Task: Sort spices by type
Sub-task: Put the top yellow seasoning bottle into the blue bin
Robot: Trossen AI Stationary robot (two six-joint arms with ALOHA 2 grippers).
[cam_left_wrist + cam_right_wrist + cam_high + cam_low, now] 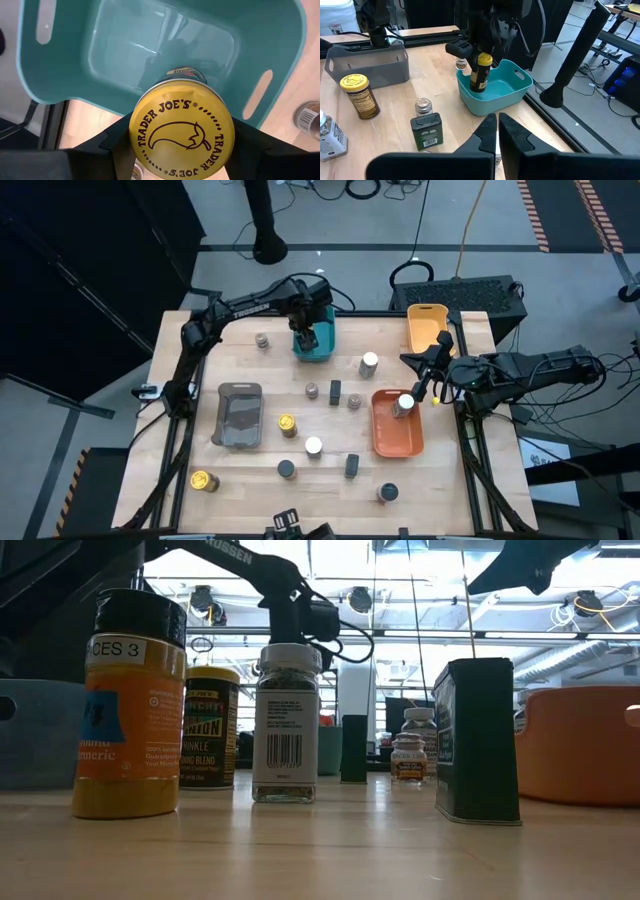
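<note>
My left gripper [305,335] is over the teal tray [325,352] at the table's far side, shut on a dark jar with a yellow lid [181,130]; the right wrist view shows this jar [480,75] down inside the tray. My right gripper [497,131] hovers shut above the orange tray [385,442], where a white-topped jar [405,402] stands. Other jars stand upright on the table: yellow-topped [287,424] [203,480], white-topped [369,363] [313,446], grey-topped [262,340] and slim black [335,391]. My left gripper pinches the jar between its two fingers [112,147] at the yellow lid end [145,107], one finger on each side. The fingers come from above, pointing down. The jar hangs slightly tilted inside the teal tray; whether its base [477,90] touches the tray floor, I cannot tell.
A grey tray [222,415] lies on the table's left half and a yellow tray [415,330] at the far right corner. More dark jars stand near the near edge [352,465] [388,493]. In the low view a turmeric jar [128,705] and a dark tin [477,740] stand close.
</note>
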